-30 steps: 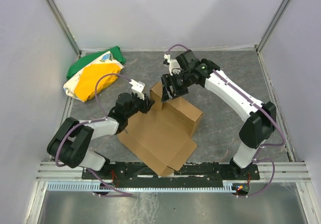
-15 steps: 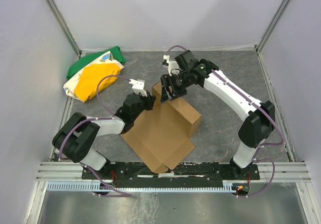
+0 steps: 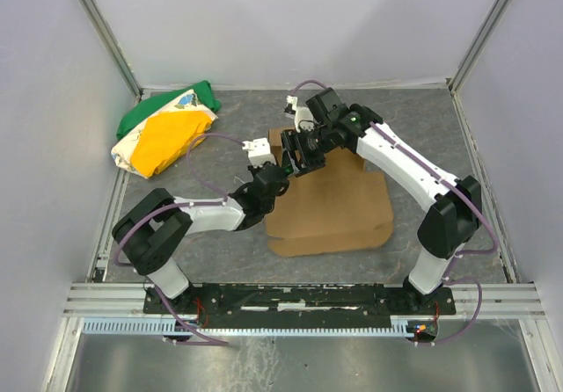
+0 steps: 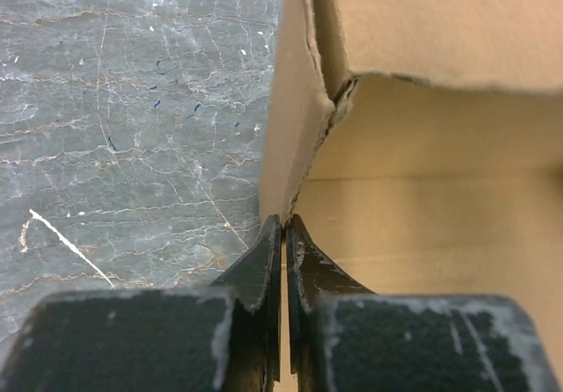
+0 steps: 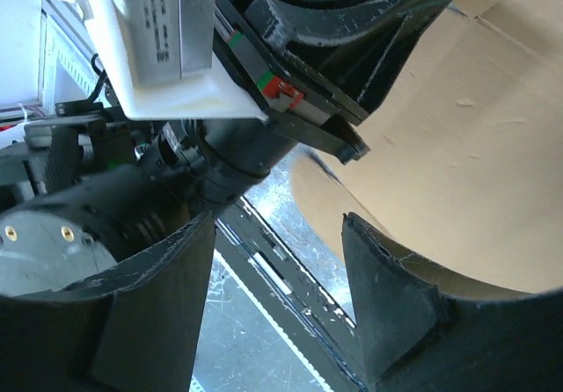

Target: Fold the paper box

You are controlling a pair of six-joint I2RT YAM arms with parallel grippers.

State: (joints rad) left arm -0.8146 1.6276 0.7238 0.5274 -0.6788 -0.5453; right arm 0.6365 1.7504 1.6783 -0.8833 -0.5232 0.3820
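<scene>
The paper box (image 3: 339,199) is brown corrugated cardboard, open in the middle of the table with its walls standing and its flaps spread toward me. My left gripper (image 3: 275,177) is at its left edge, shut on that thin cardboard edge (image 4: 283,225); a flap (image 4: 422,23) rises just beyond the fingers. My right gripper (image 3: 297,156) hovers over the box's far left corner, close above the left gripper. Its jaws are open (image 5: 277,251) and empty. Its right finger (image 5: 387,286) sits next to the cardboard (image 5: 475,163).
A green, yellow and white cloth bundle (image 3: 165,130) lies at the far left corner. Pale walls and metal frame posts enclose the table. The left arm's wrist (image 5: 290,49) fills the top of the right wrist view, very near the right fingers.
The cardboard has turned from an angle to square with the table, its walls still standing. My left gripper moved right and away with its edge. The right gripper barely moved.
</scene>
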